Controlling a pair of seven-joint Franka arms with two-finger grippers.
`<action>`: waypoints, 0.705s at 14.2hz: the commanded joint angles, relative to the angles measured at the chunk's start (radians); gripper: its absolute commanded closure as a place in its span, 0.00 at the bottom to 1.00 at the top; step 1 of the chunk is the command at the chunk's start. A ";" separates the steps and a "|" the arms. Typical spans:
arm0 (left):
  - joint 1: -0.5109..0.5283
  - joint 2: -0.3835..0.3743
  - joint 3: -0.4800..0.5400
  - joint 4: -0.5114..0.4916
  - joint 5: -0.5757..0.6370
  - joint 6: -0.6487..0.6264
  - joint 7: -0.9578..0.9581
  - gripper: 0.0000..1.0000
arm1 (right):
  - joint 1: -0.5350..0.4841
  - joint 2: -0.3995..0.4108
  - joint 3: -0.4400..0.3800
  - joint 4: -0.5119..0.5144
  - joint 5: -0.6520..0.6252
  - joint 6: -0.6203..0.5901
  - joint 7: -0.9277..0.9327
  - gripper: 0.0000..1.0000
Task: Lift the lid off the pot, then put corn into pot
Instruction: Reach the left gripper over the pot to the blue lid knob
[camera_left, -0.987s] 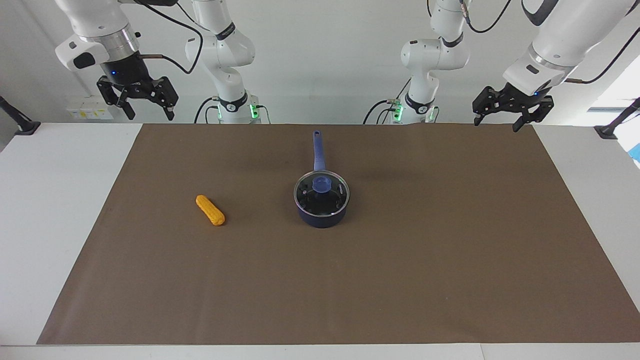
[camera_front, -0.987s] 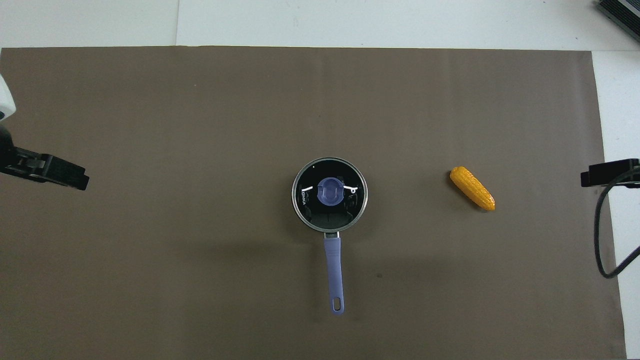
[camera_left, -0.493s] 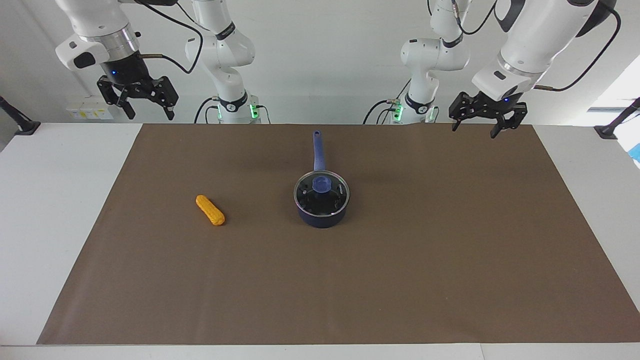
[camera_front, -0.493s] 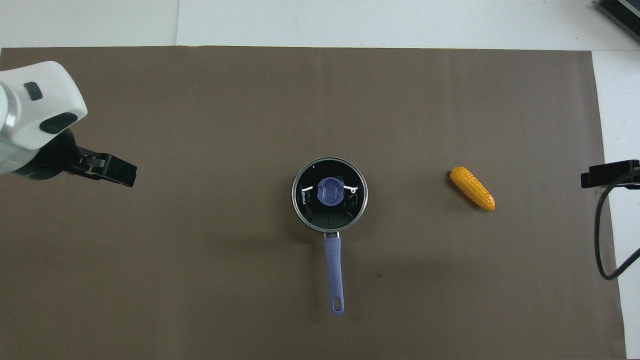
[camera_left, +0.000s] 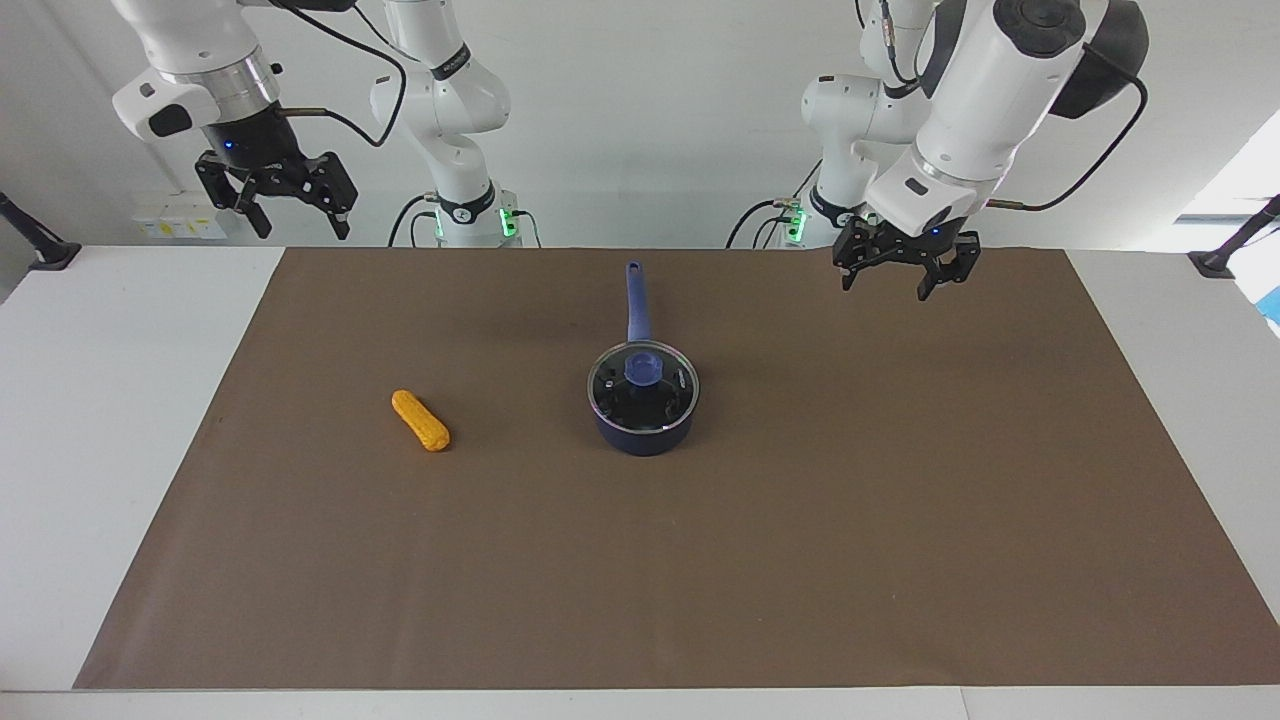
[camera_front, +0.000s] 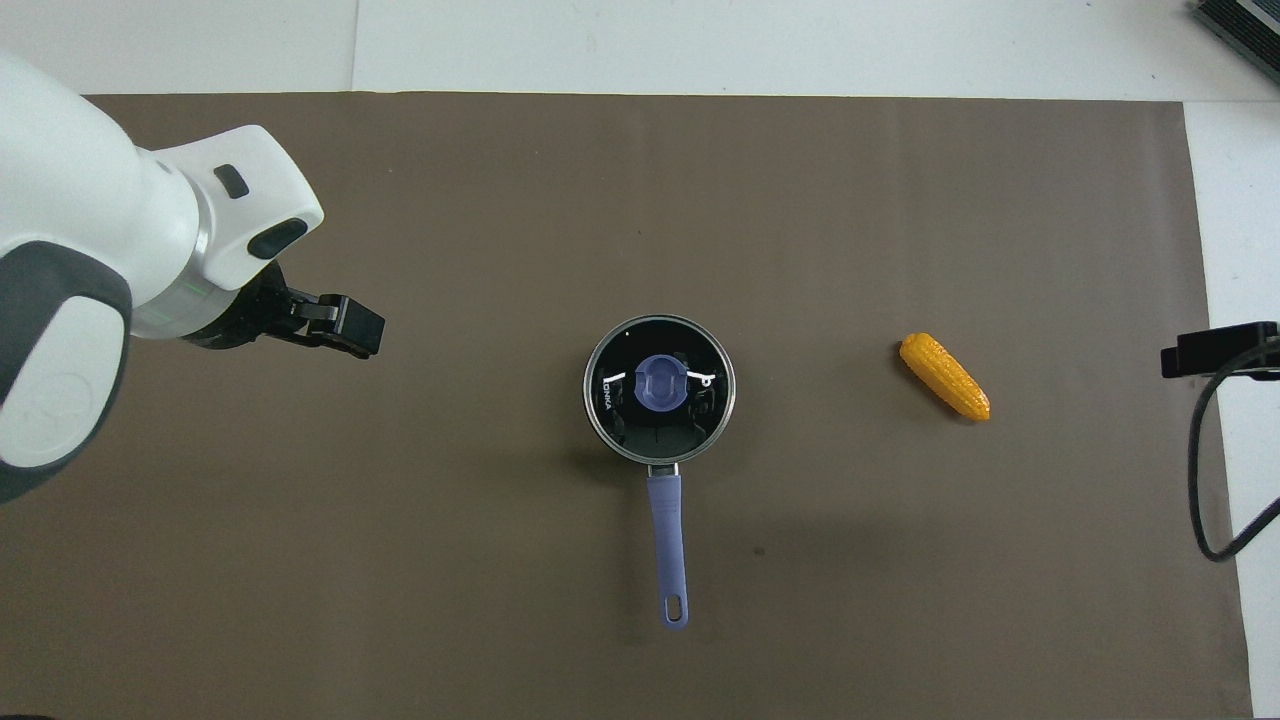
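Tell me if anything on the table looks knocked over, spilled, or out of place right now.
Nothing stands out. The lid sits flat on the pot, the corn lies on the brown mat toward the right arm's end. The left gripper is over the mat, open; the right gripper waits, open.

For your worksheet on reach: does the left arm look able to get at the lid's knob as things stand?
Probably yes. The left gripper hangs open over bare mat, and nothing stands between it and the lid on the pot.
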 joint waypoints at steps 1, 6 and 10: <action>-0.052 0.005 0.014 -0.020 0.003 0.064 -0.080 0.00 | -0.007 -0.025 0.004 -0.028 -0.012 0.012 -0.024 0.00; -0.134 0.049 0.015 -0.020 0.003 0.108 -0.203 0.00 | 0.035 -0.023 -0.016 -0.026 -0.012 0.014 -0.021 0.00; -0.182 0.075 0.015 -0.065 0.017 0.208 -0.241 0.00 | 0.064 -0.023 -0.051 -0.026 -0.012 0.014 -0.021 0.00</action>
